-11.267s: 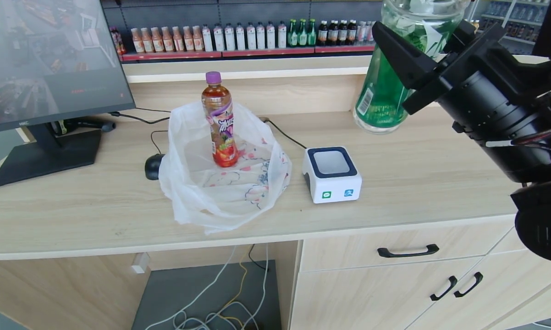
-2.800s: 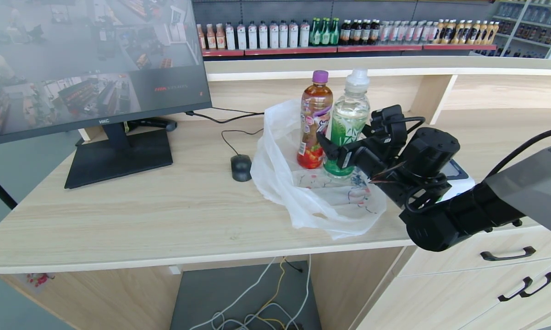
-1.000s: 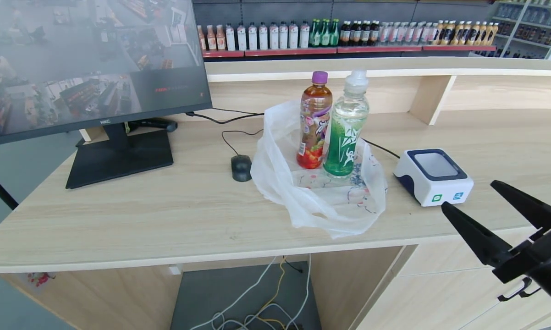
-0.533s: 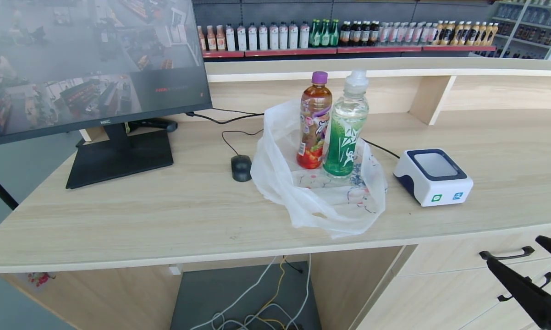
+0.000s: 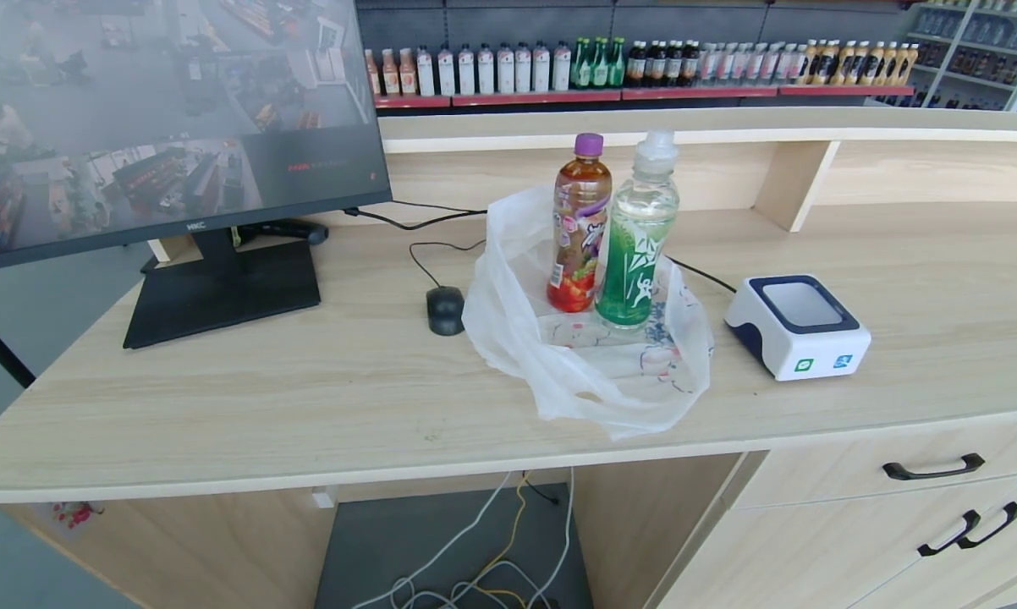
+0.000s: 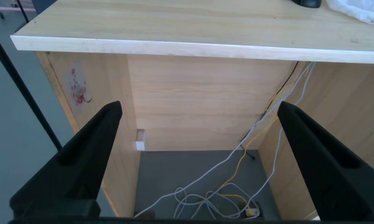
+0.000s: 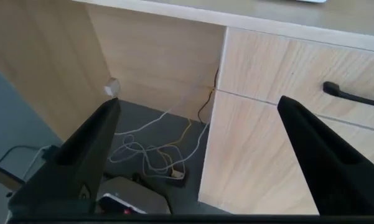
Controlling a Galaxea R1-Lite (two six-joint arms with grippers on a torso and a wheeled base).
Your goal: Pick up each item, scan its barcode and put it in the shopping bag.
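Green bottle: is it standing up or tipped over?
Standing up: the green bottle sits upright on its base in the shopping bag.

Purple-capped plastic bottle (image 5: 578,228) and green-labelled clear bottle (image 5: 637,245) stand side by side inside the white plastic shopping bag (image 5: 610,385); white cube scanner (image 5: 800,326) at its 3 o'clock, black mouse (image 5: 445,309) at 9 o'clock.

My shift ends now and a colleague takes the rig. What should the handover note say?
Both open and empty: left gripper and right gripper, low in front of the counter.
The purple-capped bottle and green bottle stand upright, side by side, in the shopping bag; the scanner is beside it.
Done: both bagged.
Left: probably nothing; scans cannot be confirmed here.
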